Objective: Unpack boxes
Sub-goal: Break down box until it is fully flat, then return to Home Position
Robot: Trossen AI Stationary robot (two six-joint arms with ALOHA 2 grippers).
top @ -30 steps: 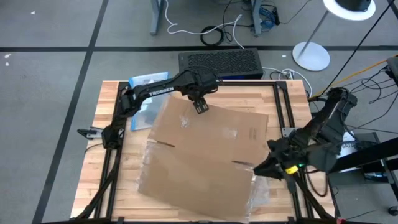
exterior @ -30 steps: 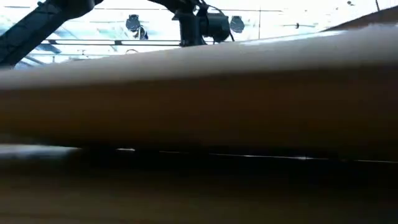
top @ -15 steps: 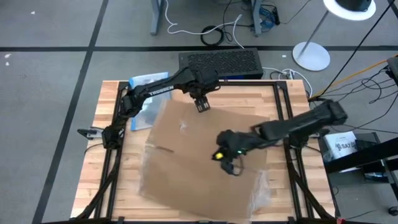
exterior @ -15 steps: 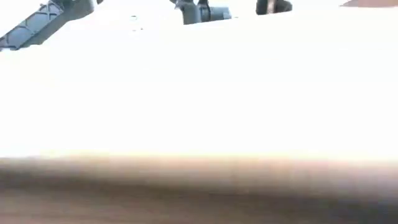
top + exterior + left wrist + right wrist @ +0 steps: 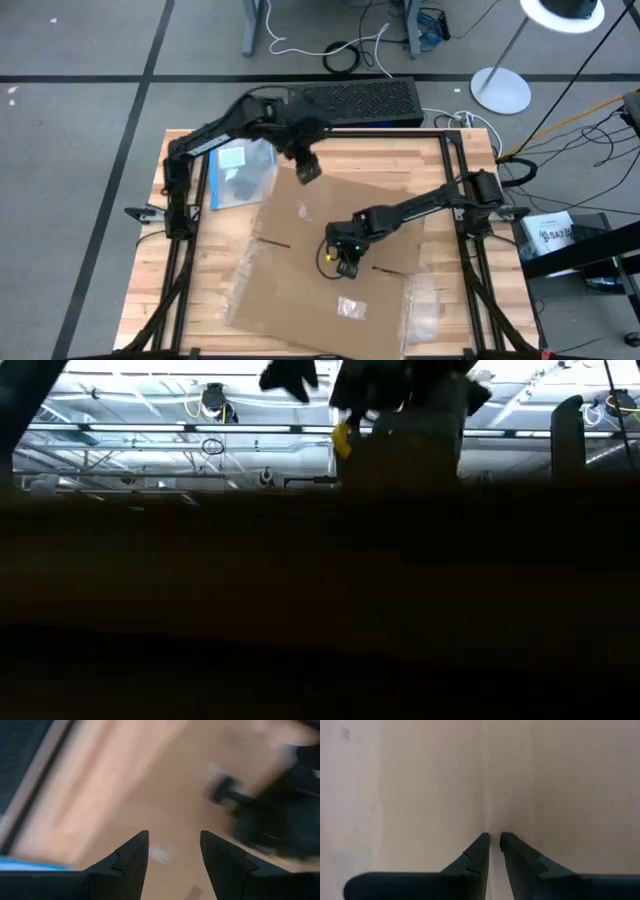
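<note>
High view: the brown cardboard box (image 5: 330, 260) lies flat on the wooden table (image 5: 450, 165) and covers most of its middle part. The right gripper (image 5: 343, 262) is down on the middle of the box, near the taped seam. In the right wrist view its fingers (image 5: 479, 851) are almost pressed together, with only a thin gap, and they point at a pale line on the cardboard; nothing is pinched between them. The left gripper (image 5: 306, 168) hangs above the far edge of the box, its fingers (image 5: 132, 860) spread and empty. A clear plastic pouch (image 5: 238, 172) with a blue edge lies just beside the far left corner of the box, and a black grille-topped unit (image 5: 352, 100) stands behind the box, past the table edge.

I judge that the right gripper tries to open the seam. The risk is that the tips slide over the glossy tape and do not catch it, because the fingers are nearly shut and the surface is smooth. A hard push could also shift the box toward the pouch, because the left gripper does not hold it down.
</note>
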